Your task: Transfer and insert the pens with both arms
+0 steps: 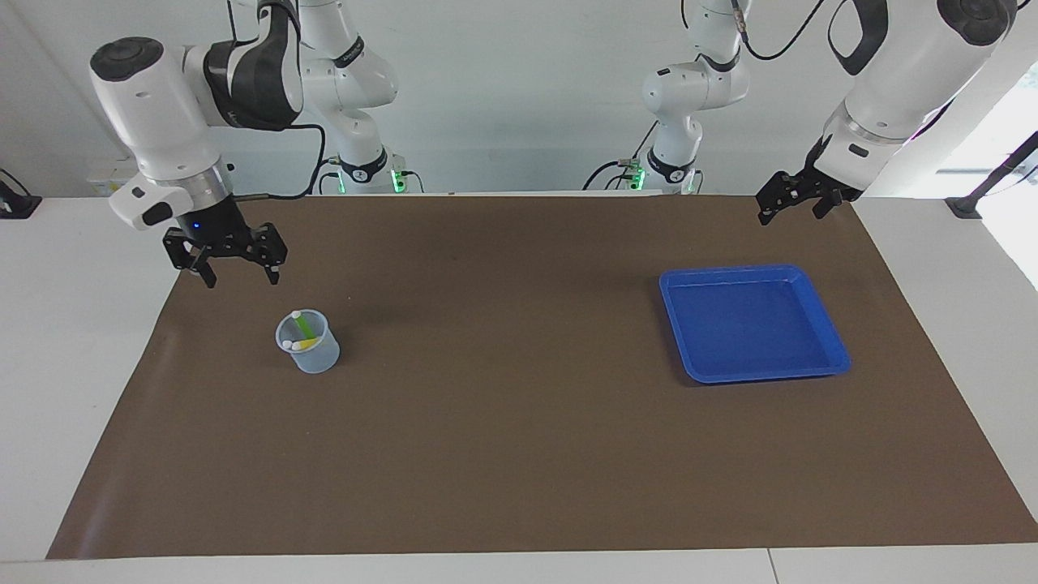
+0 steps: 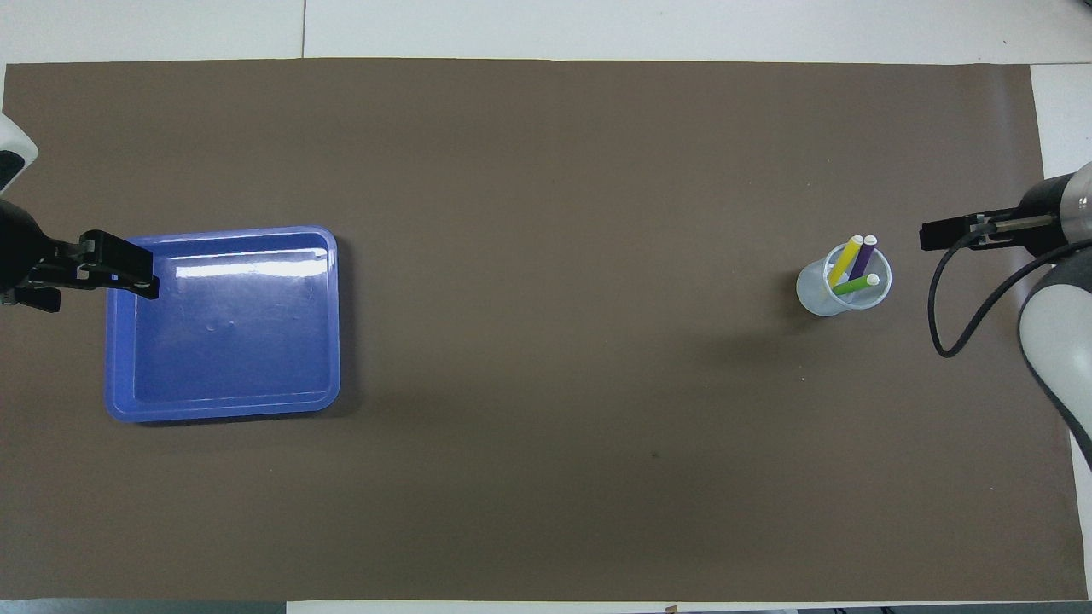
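Three short marker pens, green (image 2: 851, 286), yellow (image 2: 845, 260) and purple (image 2: 863, 255), each with a pale cap end up, lean together inside a clear cup (image 1: 309, 344) near the counter's (image 1: 519, 454) right-arm end. A blue tray (image 1: 827, 324) lies toward the left-arm end. Brown matting covers the white counter; a pale wall rises at the robots' edge. The right end effector (image 1: 234, 274) hangs released just beside the cup. The left end effector (image 1: 791, 207), released and holding nothing, hangs over the corner by its base.

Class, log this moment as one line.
pens: all three in cup | tray: empty | left gripper: raised, idle | right gripper: open, raised
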Controlling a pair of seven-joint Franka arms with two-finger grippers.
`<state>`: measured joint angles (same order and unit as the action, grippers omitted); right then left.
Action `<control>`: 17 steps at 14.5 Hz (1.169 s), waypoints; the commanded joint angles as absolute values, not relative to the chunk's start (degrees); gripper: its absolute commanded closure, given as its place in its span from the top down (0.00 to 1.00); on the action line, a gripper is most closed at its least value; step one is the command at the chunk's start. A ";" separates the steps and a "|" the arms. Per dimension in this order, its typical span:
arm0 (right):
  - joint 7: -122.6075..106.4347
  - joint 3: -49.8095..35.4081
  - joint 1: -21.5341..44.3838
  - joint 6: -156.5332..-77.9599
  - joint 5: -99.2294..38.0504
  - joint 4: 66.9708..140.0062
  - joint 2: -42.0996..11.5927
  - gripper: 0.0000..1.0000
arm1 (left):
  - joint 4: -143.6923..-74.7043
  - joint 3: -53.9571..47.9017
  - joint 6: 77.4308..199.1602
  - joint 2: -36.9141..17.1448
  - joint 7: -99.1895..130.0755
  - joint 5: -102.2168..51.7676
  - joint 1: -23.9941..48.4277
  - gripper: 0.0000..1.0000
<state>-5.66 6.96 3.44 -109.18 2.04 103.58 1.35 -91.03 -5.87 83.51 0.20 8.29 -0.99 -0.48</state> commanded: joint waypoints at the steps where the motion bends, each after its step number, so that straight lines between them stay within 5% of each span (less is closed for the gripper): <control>1: -4.04 6.50 3.16 -102.24 3.34 96.08 -1.32 1.00 | -90.18 2.01 82.97 0.62 8.97 -0.17 6.76 1.00; 17: -2.39 3.61 2.29 -96.68 2.64 97.48 2.02 1.00 | -88.59 -2.90 82.62 0.79 6.59 -0.35 3.60 1.00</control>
<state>-4.73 6.08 2.78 -96.89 2.16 96.83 1.00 -88.98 -1.95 83.15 0.25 7.55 -0.99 4.75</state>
